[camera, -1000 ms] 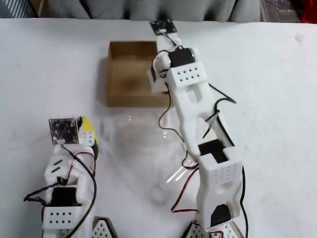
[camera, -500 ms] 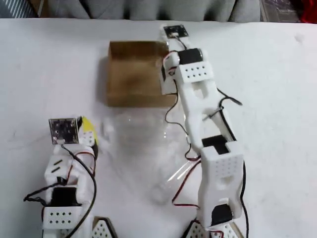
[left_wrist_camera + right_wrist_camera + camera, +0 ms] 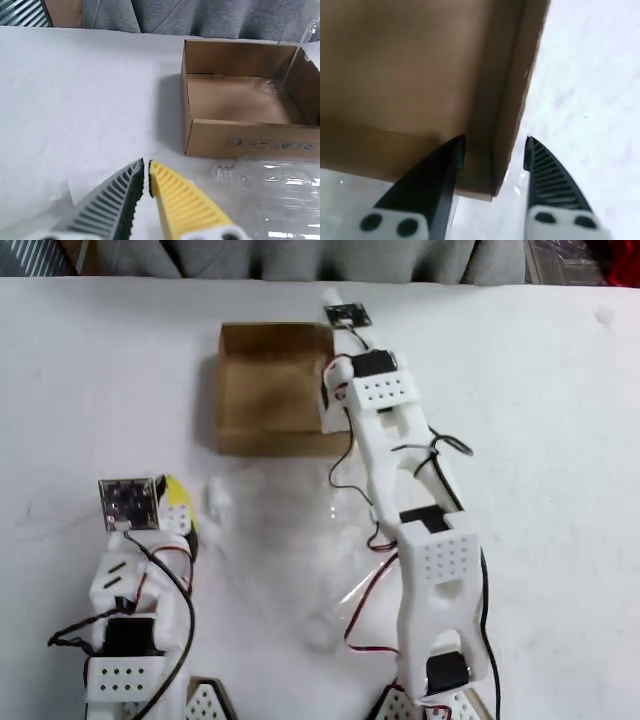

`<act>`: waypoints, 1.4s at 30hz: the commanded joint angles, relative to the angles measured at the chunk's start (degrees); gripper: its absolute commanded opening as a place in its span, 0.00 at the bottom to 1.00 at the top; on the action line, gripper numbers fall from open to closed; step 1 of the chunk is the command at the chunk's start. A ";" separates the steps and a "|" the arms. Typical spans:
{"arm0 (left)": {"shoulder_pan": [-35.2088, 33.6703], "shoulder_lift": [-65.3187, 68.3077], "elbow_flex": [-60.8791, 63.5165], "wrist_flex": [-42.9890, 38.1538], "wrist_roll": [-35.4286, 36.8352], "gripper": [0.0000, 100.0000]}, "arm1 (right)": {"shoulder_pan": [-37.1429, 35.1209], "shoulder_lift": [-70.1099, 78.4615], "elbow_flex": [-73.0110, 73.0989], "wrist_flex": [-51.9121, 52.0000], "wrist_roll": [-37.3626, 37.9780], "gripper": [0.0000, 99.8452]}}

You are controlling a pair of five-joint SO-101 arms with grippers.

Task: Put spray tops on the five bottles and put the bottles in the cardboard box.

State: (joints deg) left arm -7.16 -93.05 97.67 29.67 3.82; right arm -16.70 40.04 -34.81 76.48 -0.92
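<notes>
the right end effector (image 3: pixel 494 144) is hanging spread, straddling a wall of the cardboard box (image 3: pixel 512 90); the left end effector (image 3: pixel 146 170) is sitting pressed together above the bench (image 3: pixel 75 100).

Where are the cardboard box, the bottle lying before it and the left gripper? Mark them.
cardboard box (image 3: pixel 215 132): left wrist view, near outer wall.
bottle (image 3: pixel 280 185): left wrist view, clear body.
left gripper (image 3: pixel 146 164): left wrist view, between fingertips.

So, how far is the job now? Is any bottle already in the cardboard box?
Early. Done: what looks like one upright bottle stands inside the cardboard box; its top is hard to tell. In hand: nothing; the right gripper has open jaws astride the box wall, the left gripper is shut and empty. Left: a lying bottle with bare neck on the table.
</notes>
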 commanded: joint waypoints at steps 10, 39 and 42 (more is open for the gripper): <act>-0.40 -0.57 -0.35 -2.20 -0.79 0.02 | 0.92 0.57 -0.53 -0.13 4.04 0.02; -0.31 -0.57 -0.35 -2.20 -0.79 0.02 | 7.43 -4.35 -2.99 15.43 20.66 0.01; -0.31 -0.57 -0.35 -2.20 -0.79 0.02 | 7.43 -5.85 -2.46 17.19 22.95 0.01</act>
State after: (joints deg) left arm -7.16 -93.05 97.67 29.67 3.82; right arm -10.29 38.99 -35.16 91.60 20.00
